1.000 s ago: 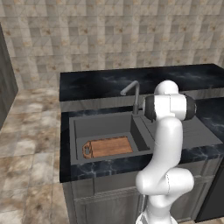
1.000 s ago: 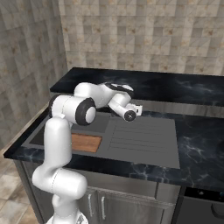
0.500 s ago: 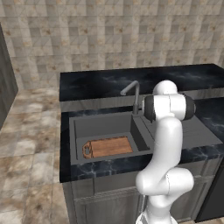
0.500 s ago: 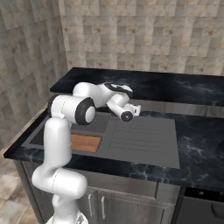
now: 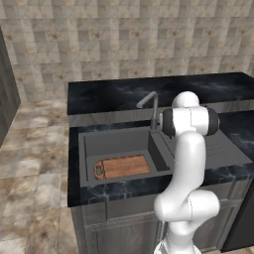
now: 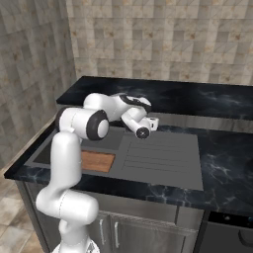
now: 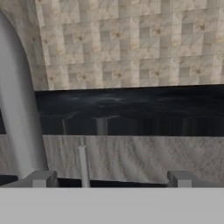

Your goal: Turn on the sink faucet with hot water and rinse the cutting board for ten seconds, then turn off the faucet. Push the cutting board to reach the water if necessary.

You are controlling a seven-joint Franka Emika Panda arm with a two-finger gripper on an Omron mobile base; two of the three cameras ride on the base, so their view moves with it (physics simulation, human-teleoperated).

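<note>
Nothing among the fixtures has shifted since the earlier frames; the arm (image 6: 74, 148) has changed very little, its wrist slightly further left over the back of the drainboard. Gripper (image 7: 111, 181) in the hand view: two small grey fingertips (image 7: 41, 178) rise well apart at the bottom edge, jaws spread, with nothing between them. Faucet (image 5: 151, 106): upright stem with the spout bent toward 8 o'clock in the left base view; in the hand view its stem fills the 9 o'clock side as a thick grey column, just beside the left-hand tip, and a thin pale rod stands between the tips at about 7 o'clock. Whether that rod is the lever cannot be told. Sink (image 5: 89, 149): dark grey basin set in the black marbled counter (image 6: 222, 158), with the ribbed drainboard (image 6: 158, 158) at 3 o'clock of the basin. Cutting board (image 5: 121, 166): lies flat on the basin floor at the near side, rounded end with its hole pointing to 9 o'clock in the left base view; it sits toward 7 o'clock of the spout tip. In the right base view the board (image 6: 98, 161) shows partly, behind the arm's upright link. Beyond the counter's back ledge runs the beige tiled wall (image 7: 131, 43). The arm's white elbow stands just right of the base of the faucet in the left base view.
</note>
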